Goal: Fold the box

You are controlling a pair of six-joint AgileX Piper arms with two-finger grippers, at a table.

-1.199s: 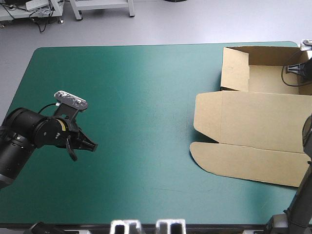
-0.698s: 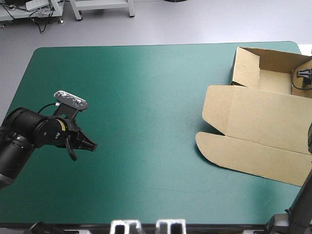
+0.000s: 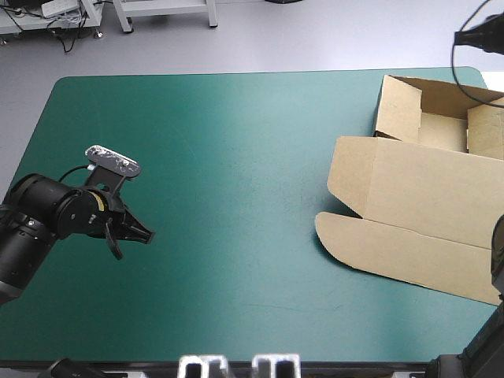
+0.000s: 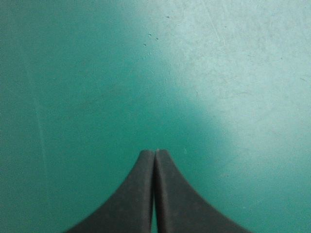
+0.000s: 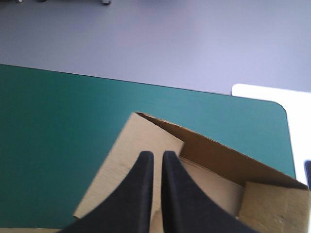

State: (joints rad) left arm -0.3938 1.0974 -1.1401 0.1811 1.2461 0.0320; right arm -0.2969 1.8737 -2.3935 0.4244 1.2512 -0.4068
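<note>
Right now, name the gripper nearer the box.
The right gripper, raised above the walled end of the box; the left gripper hangs far off over teal-green cover.

The bulky black left arm (image 3: pixel 35 228) sat low with its black fin-fingered left gripper (image 4: pixel 154 156) pinched into one point, and the black fin-fingered right gripper (image 5: pixel 156 158) hung raised high, all but closed, a thin slit showing.

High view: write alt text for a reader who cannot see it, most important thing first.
A brown box lies partly folded at the right end of a teal-green table: an open tray with raised walls at the far corner, its lid flat toward the near edge. The left gripper hovers over bare cover at the left, far from the box.
</note>
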